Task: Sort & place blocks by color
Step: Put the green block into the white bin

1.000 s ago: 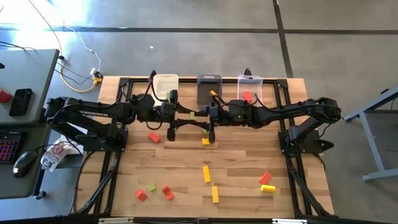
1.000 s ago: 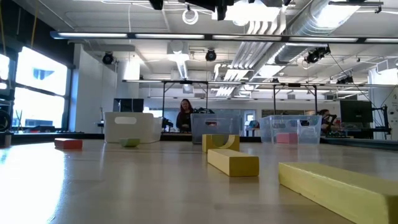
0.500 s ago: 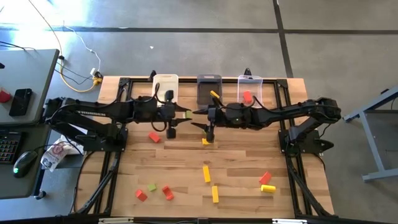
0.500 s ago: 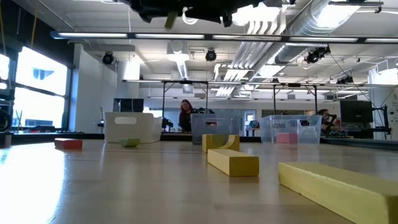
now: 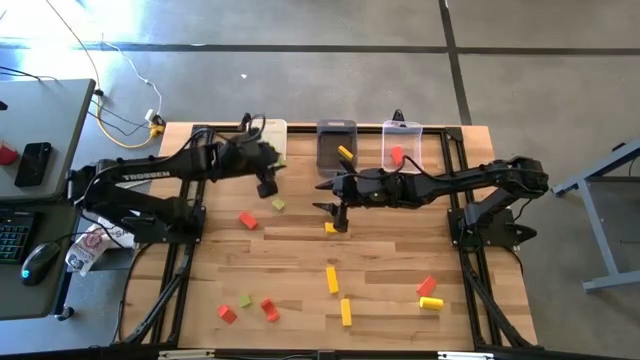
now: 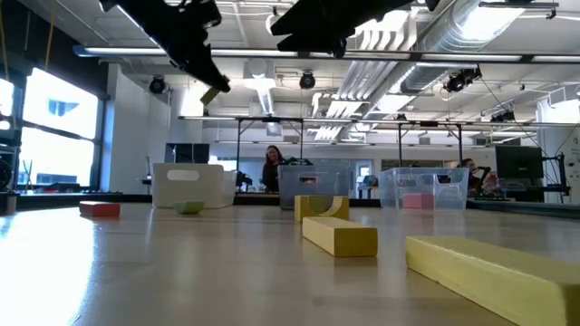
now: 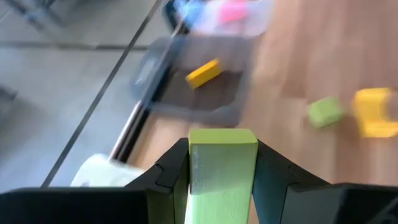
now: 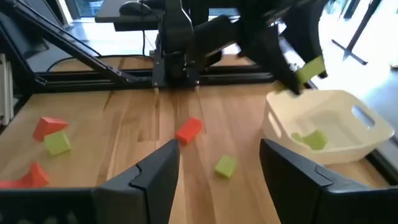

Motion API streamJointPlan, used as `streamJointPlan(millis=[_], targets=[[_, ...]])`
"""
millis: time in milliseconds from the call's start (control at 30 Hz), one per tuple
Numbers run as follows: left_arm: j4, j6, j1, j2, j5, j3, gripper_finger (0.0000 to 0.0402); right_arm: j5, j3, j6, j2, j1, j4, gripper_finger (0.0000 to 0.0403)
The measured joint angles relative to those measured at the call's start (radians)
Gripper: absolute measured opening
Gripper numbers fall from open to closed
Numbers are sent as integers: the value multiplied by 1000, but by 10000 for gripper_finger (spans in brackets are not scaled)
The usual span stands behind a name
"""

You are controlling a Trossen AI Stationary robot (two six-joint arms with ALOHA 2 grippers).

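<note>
1. White bin (image 5: 268, 135), far left of the bin row: the right wrist view shows one green block (image 8: 313, 139) already inside. The left gripper (image 5: 266, 186) hangs just beside this bin, its jaws pinching a green bar (image 7: 222, 163); delivery looks close but not yet done.
2. Green cube (image 5: 278, 204) lies loose on the table just beside that gripper; a red block (image 5: 247, 220) lies a little farther out.
3. Grey bin (image 5: 336, 146), middle: holds one yellow block (image 5: 345, 153).
4. Right gripper (image 5: 335, 208) hovers in front of the grey bin with jaws spread and holding nothing, above a yellow block (image 5: 331, 228) on the table.
5. Clear bin (image 5: 402, 146), right: holds one red block (image 5: 397, 155).
6. Unsorted, near edge: at left a red piece (image 5: 228, 314), a green piece (image 5: 244, 300) and another red piece (image 5: 269, 309); centre, two yellow bars (image 5: 333, 280); right, a red block (image 5: 426, 286) and a yellow block (image 5: 431, 302).
7. Judgement: roughly a fifth sorted; most remains.
8. Obstruction: the two arms are apart now, though reaches near the table's middle could cross.
</note>
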Motion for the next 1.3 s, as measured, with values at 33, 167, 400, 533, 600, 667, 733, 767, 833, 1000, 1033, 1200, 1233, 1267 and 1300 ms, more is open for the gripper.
streamJointPlan(millis=[33, 167, 400, 533, 600, 667, 733, 767, 833, 1000, 1033, 1200, 1233, 1267, 1300], targets=[[-9, 0, 28, 0, 1, 0, 104, -1, 0, 4, 0, 0, -9, 209], [-31, -17, 143, 12, 0, 0, 104, 0, 0, 5, 0, 9, -28, 209], [-31, -52, 298, 105, 14, 0, 104, -1, 0, 21, 0, 22, -36, 209], [-29, -54, 360, 170, 54, 0, 104, -1, 0, 32, 0, 27, -53, 209], [-26, -54, 381, 205, 62, 0, 104, 0, 0, 48, 0, 29, -61, 209], [-24, -54, 395, 235, 62, 0, 104, 0, 0, 54, 0, 29, -71, 209], [-23, -54, 404, 262, 66, 0, 104, 0, 0, 54, 0, 29, -78, 209], [-24, -54, 407, 276, 69, 0, 104, 0, 0, 55, 0, 29, -81, 209], [-24, -58, 411, 300, 79, 0, 105, 0, 0, 58, 0, 29, -87, 209], [-27, -63, 413, 350, 87, 0, 135, 0, 0, 68, 0, 29, -98, 209], [-29, -63, 413, 359, 87, 0, 139, 0, 0, 73, 0, 29, -101, 209], [-24, -74, 412, 385, 84, 0, 144, 0, 0, 73, 0, 29, -110, 209], [-23, -81, 413, 385, 84, 0, 146, 0, 0, 73, 0, 29, -110, 209], [-22, -87, 413, 385, 84, 0, 147, 0, 0, 73, 0, 29, -110, 209], [-22, -88, 413, 385, 83, 0, 150, 0, 0, 73, 0, 29, -110, 209]])
